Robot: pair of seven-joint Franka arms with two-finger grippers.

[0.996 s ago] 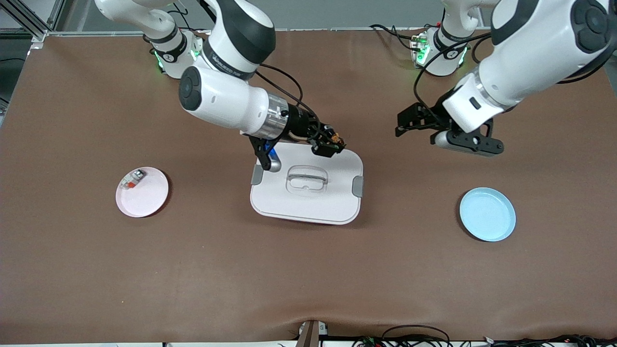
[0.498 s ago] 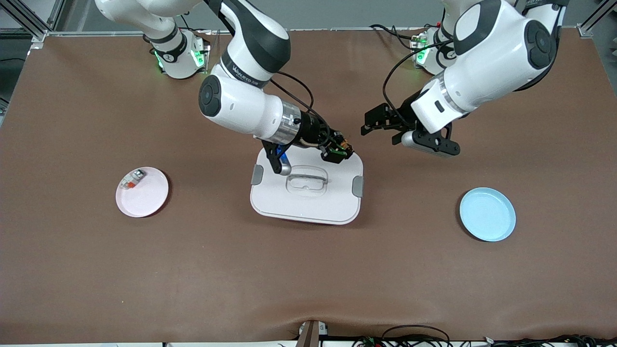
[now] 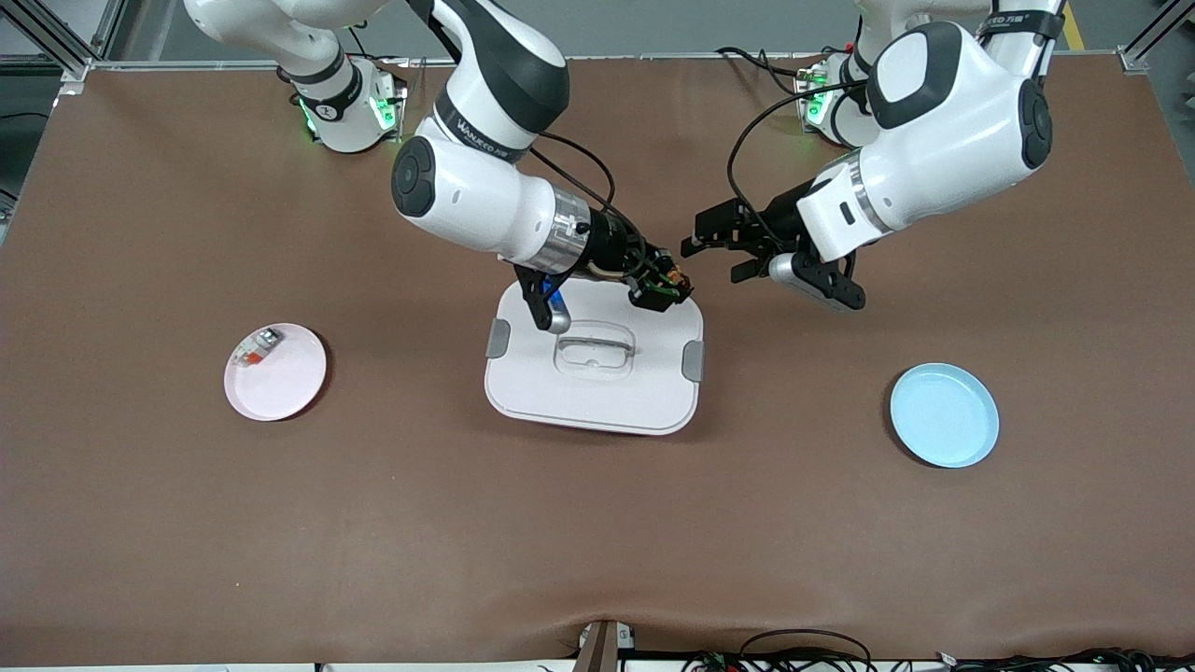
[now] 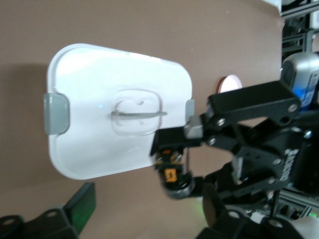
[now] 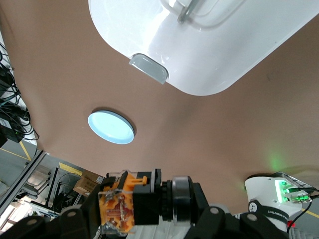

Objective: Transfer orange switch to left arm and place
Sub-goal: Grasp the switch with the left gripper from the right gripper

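Note:
My right gripper (image 3: 665, 285) is shut on the orange switch (image 3: 676, 278), a small black block with an orange end. It holds the switch in the air over the corner of the white box (image 3: 594, 373) toward the left arm's end. In the right wrist view the switch (image 5: 130, 201) sits between the right gripper's fingers (image 5: 75, 219). My left gripper (image 3: 717, 246) is open and empty, over the table beside the box, a short gap from the switch. The left wrist view shows the switch (image 4: 171, 172), the box (image 4: 99, 134) and one left finger (image 4: 82, 204).
A pink plate (image 3: 280, 378) holding a small white part with a red end (image 3: 257, 346) lies toward the right arm's end. A light-blue plate (image 3: 944, 415) lies toward the left arm's end and also shows in the right wrist view (image 5: 110, 127).
My left gripper has moved toward the box and the right gripper, closing most of the gap. My right gripper has shifted the switch slightly toward the left arm's end.

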